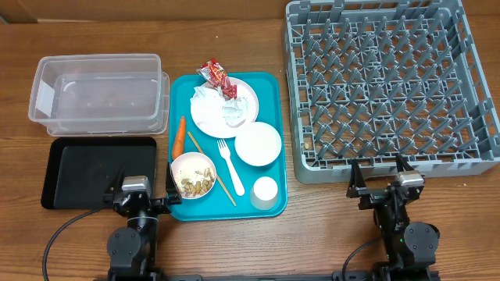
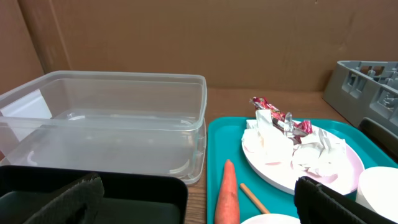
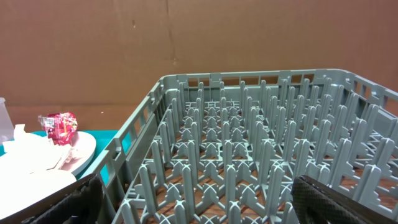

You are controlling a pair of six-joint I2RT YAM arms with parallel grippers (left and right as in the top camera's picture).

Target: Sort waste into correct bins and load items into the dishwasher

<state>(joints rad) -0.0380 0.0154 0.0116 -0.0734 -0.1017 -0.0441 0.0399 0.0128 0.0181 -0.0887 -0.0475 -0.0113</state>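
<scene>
**Both grippers are waiting wide open with nothing in them**

The left gripper [image 1: 145,187] is sitting at 7 o'clock on the table, with its fingers spread wide and nothing between them. It is facing the gap between the black tray [image 1: 78,168] and the teal tray [image 1: 269,86], so it is close to the trash. The right gripper [image 1: 380,176] is sitting at 5 o'clock, just as wide open and just as empty. It is pointing at the near wall of the dish rack [image 1: 295,94], which is lying at 2 o'clock with no dishes in it.

Nothing is sorted yet. The clear tub [image 1: 99,61] is resting at 10 o'clock, and I think it is empty, though its see-through walls are making that hard to tell.

Everything to sort is lying on or by the teal tray in the middle. The plate [image 1: 250,97] is sitting at the tray's 12 o'clock with napkins [image 1: 207,100] piled on it and the red wrapper [image 1: 212,76] hanging over its far edge. The carrot [image 1: 180,136] is lying along the tray's 9 o'clock side. The bowl of scraps [image 1: 176,165] is sitting at 7 o'clock. The stick [image 1: 223,187] and the fork [image 1: 230,164] are lying beside it. The empty bowl [image 1: 258,144] is at 3 o'clock and the cup [image 1: 265,193] at 5 o'clock.

The trash probably needs moving first, so the dishes are going into the rack clean.
</scene>
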